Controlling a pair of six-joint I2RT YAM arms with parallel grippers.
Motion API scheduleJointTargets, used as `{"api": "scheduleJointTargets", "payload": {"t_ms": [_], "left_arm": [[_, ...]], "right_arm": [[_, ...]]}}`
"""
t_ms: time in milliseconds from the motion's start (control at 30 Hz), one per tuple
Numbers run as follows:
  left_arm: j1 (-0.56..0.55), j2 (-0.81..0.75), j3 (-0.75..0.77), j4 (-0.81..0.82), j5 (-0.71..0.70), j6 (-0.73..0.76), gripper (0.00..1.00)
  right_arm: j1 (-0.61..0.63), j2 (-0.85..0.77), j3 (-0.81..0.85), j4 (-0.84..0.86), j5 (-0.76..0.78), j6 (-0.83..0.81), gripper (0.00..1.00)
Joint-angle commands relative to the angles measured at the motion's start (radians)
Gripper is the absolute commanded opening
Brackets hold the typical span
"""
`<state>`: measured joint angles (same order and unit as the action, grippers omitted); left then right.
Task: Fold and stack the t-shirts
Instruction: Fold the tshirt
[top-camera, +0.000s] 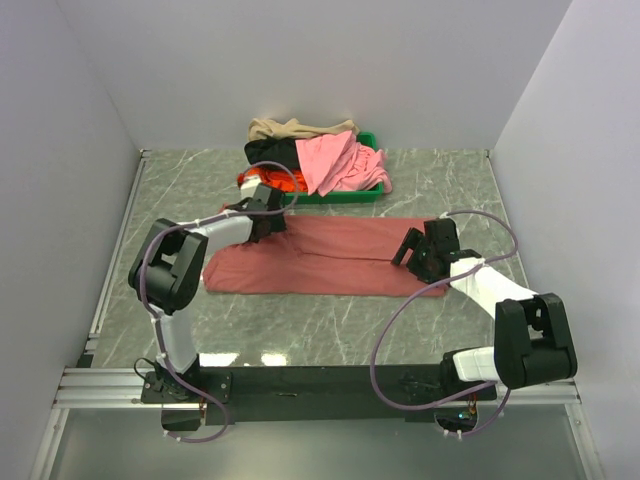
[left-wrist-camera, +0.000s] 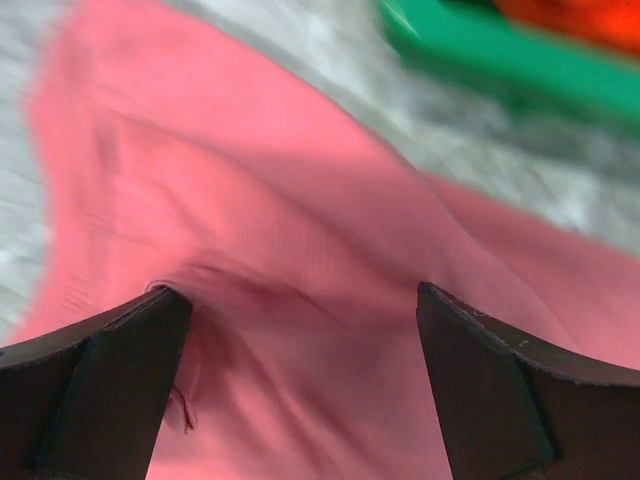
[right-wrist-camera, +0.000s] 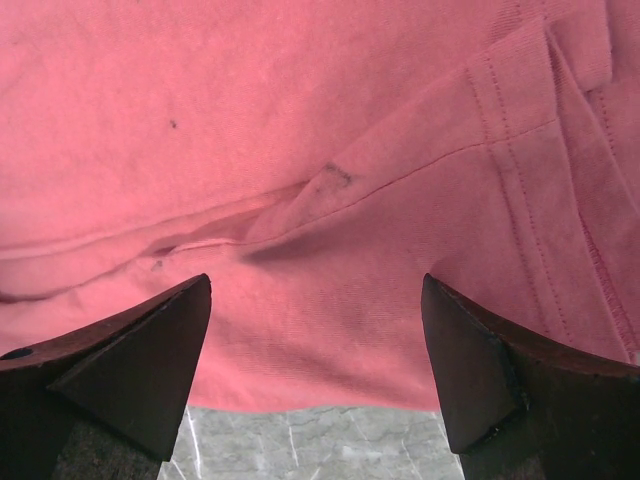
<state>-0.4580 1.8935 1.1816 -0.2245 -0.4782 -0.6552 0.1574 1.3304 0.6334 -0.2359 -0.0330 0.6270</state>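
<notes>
— Brick-red t-shirt (top-camera: 320, 258) lies flat on the table (top-camera: 330, 330), with its long axis running left to right. I cannot tell which end is the collar.
— Grippers?
— The left gripper (left-wrist-camera: 300, 300) is spread wide over its far left part. The right gripper (right-wrist-camera: 315, 290) is spread wide over its right end.
— Beyond?
— The other t-shirts (top-camera: 320, 160) are heaped in the green tray (top-camera: 345, 196).

- Left arm (top-camera: 172, 272): white links between bulky black joint housings.
- Right arm (top-camera: 530, 340): same white-and-black build.
- Cables (top-camera: 374, 365): thin purple loops running beside each arm, base to wrist.
- Mounting bar (top-camera: 320, 382): flat, black, carrying both bases.
- Fingers (right-wrist-camera: 130, 370): dark, matte, wedge-shaped, with scuffed pale edges.
</notes>
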Motion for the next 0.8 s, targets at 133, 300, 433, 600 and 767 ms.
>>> {"api": "scheduleJointTargets", "payload": {"t_ms": [133,300,433,600,767], "left_arm": [[0.114,-0.008,0.117,0.101,-0.03,0.114,0.99],[0.128,0.035,0.22,0.082,0.004,0.161,0.99],[0.127,-0.023,0.179,0.111,0.101,0.194,0.99],[0.125,-0.153,0.051,0.048,0.098,0.086,0.99],[0.116,-0.335,-0.176,0.096,0.183,-0.044,0.99]], "right_arm": [[0.001,0.024,0.006,0.004,0.031,-0.016,0.92],[-0.001,0.016,-0.003,0.009,0.031,-0.021,0.92],[-0.001,0.013,0.003,0.012,0.03,-0.026,0.92],[0.001,-0.02,0.032,-0.023,0.039,-0.044,0.92],[-0.001,-0.039,0.097,-0.039,0.053,-0.079,0.92]]}}
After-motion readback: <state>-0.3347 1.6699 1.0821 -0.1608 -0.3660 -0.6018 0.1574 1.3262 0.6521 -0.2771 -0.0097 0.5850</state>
